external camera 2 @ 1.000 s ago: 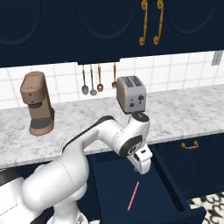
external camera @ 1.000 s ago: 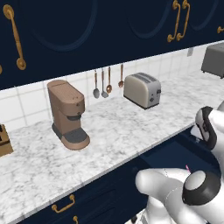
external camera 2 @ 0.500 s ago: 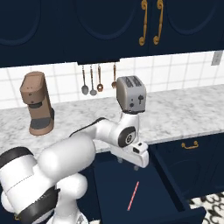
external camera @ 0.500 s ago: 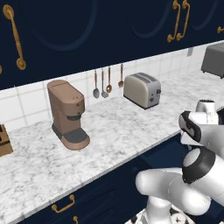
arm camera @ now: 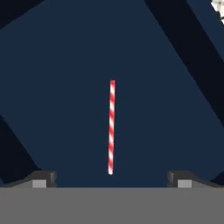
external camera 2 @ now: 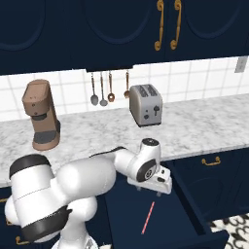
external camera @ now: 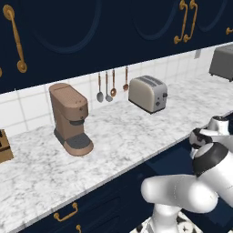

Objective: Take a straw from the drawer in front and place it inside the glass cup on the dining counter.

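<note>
The drawer (external camera 2: 192,214) stands pulled out below the marbled worktop, its navy floor bare apart from the straw. The straw (external camera 2: 148,217) is a thin red stick with white stripes, lying flat near the middle of that floor. My gripper (external camera 2: 149,189) hangs a little above the straw's far end, pointing down into the drawer. In the hand view the straw (arm camera: 111,127) runs straight up from midway between the two fingertips (arm camera: 43,178), and my gripper (arm camera: 112,179) is open wide with nothing in it. The glass cup and the dining counter are out of view.
The marbled worktop (external camera 2: 194,126) carries a brown coffee machine (external camera 2: 41,114) and a toaster (external camera 2: 145,104). Utensils (external camera 2: 102,90) hang on the tiled wall. A shut drawer with a brass handle (external camera 2: 211,161) sits to the right. My own arm (external camera 2: 78,189) bulks to the left of the open drawer.
The arm's elbow and upper links have swung up and slightly right. The hand has stayed over the open drawer, jaws just as wide. The straw has not moved.
</note>
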